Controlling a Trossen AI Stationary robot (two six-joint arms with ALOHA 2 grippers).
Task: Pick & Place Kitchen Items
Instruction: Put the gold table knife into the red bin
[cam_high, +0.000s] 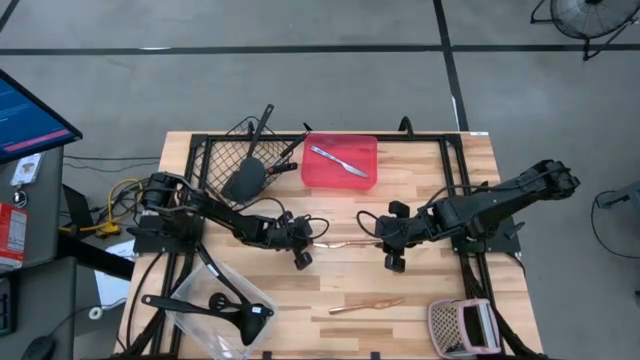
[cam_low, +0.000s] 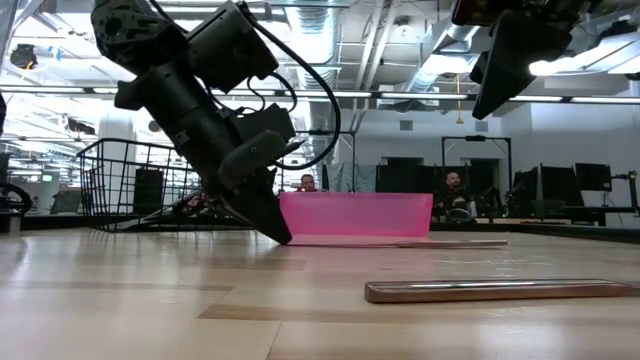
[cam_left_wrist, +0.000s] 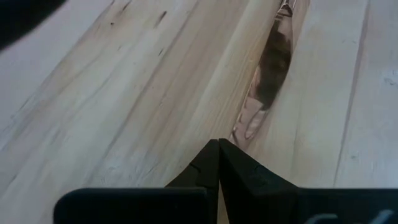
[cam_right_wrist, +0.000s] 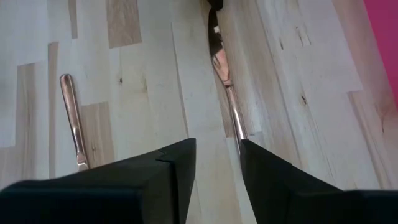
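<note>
Copper-coloured slim utensil (cam_high: 345, 243), a long thin metal piece, lies flat at the centre of the light wooden table (cam_high: 420, 300), between the two grippers. At its left end the left gripper (cam_high: 301, 259) stands tilted with its tip down on the tabletop, its two dark fingers pressed together; the left wrist view shows them meeting in a point right at the end of the piece (cam_left_wrist: 264, 87), but whether that end is pinched between them cannot be told. At the right end the right gripper (cam_high: 392, 262) points toward the same piece with its fingers (cam_right_wrist: 180, 168) held partly apart, and the shaft (cam_right_wrist: 233, 112) runs toward the gap between them without being clamped. A second copper-coloured slim utensil (cam_high: 366, 304) lies nearer the front edge, well apart from both grippers. On the far side of the table, a red rectangular plastic tray (cam_high: 365, 185) holds a silver metal knife (cam_high: 338, 160). Left of the tray stands a black wire basket (cam_high: 205, 160) containing a black spatula (cam_high: 246, 178) with its long handle leaning over the rim. At the near left corner a clear plastic tub (cam_high: 258, 300) holds a black long-handled ladle (cam_high: 195, 304). At the near right corner rests a pinkish mesh item with a white part (cam_high: 460, 327).
</note>
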